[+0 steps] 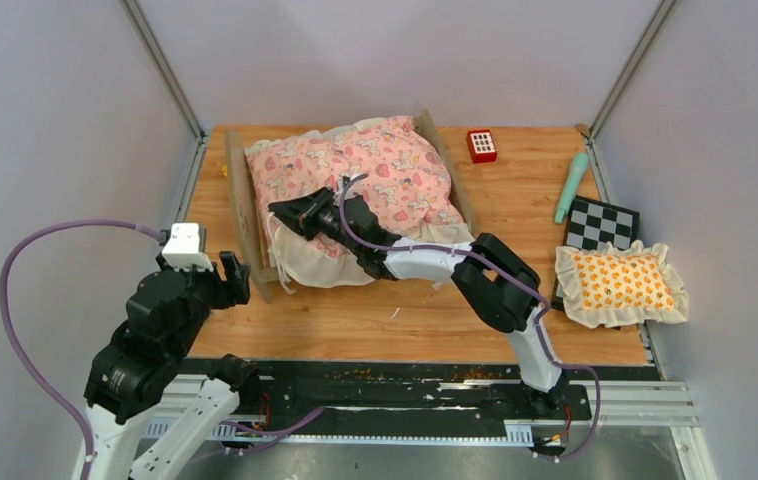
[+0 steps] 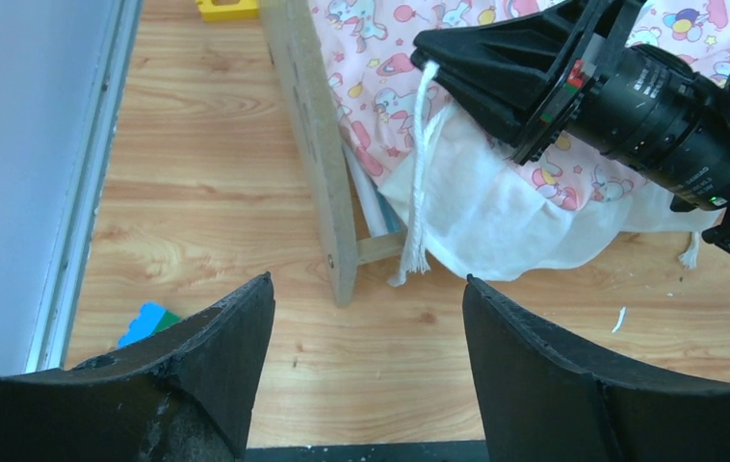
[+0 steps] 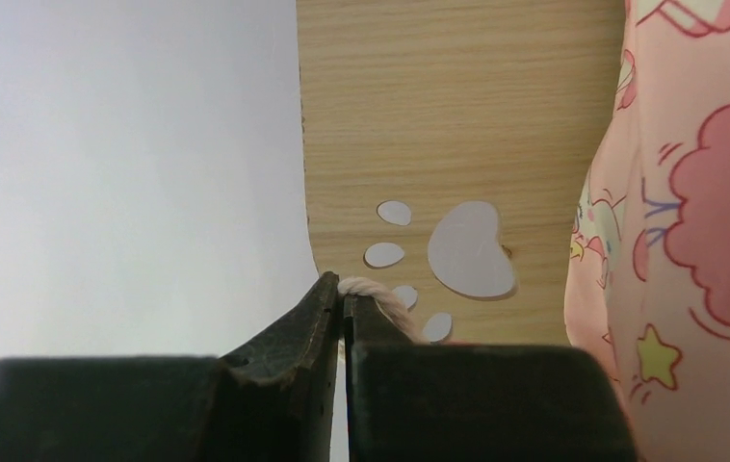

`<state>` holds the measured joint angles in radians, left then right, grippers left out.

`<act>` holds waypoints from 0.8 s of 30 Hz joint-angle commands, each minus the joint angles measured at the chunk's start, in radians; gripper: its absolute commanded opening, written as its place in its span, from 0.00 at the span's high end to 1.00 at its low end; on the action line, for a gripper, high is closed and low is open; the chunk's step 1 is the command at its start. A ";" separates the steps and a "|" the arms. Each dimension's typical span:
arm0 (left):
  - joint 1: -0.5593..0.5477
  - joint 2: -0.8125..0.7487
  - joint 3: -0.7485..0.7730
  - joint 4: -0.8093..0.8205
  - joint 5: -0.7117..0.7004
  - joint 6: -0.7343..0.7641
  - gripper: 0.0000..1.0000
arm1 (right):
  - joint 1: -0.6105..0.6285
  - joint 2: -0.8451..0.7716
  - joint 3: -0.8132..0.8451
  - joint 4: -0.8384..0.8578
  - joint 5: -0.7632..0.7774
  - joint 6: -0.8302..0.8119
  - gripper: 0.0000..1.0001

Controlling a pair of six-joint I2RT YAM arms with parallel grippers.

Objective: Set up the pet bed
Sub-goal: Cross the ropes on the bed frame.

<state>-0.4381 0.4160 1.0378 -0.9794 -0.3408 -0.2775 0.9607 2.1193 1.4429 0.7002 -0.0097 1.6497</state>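
Observation:
The pet bed stands at the back left of the table, its light-wood headboard (image 1: 242, 205) with a paw-print cutout (image 3: 470, 250) facing left. A pink unicorn-print quilt (image 1: 360, 165) lies bunched over it, and its white ruffle (image 1: 317, 262) spills over the near side. My right gripper (image 1: 281, 212) reaches across the quilt toward the headboard. It is shut on a white tasselled cord (image 2: 421, 164) of the quilt, which shows at its fingertips (image 3: 373, 287). My left gripper (image 1: 236, 280) hovers open over bare table just in front of the headboard's near corner (image 2: 342, 274), holding nothing.
A frilled orange-patterned pillow (image 1: 620, 283) lies at the right edge beside a black-and-white checkered piece (image 1: 601, 224) and a teal cylinder (image 1: 570, 187). A red block (image 1: 481, 145) sits at the back. A yellow block (image 2: 226, 8) and a blue-green piece (image 2: 147, 322) lie left of the headboard.

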 commanded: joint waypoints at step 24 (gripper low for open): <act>-0.001 0.225 -0.195 0.477 0.159 0.178 0.43 | -0.040 -0.198 -0.111 0.047 -0.224 -0.091 0.94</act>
<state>-0.4381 0.6277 0.8703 -0.5858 -0.1501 -0.1200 0.9264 1.9781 1.3415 0.6788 -0.2005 1.5436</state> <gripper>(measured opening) 0.583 0.065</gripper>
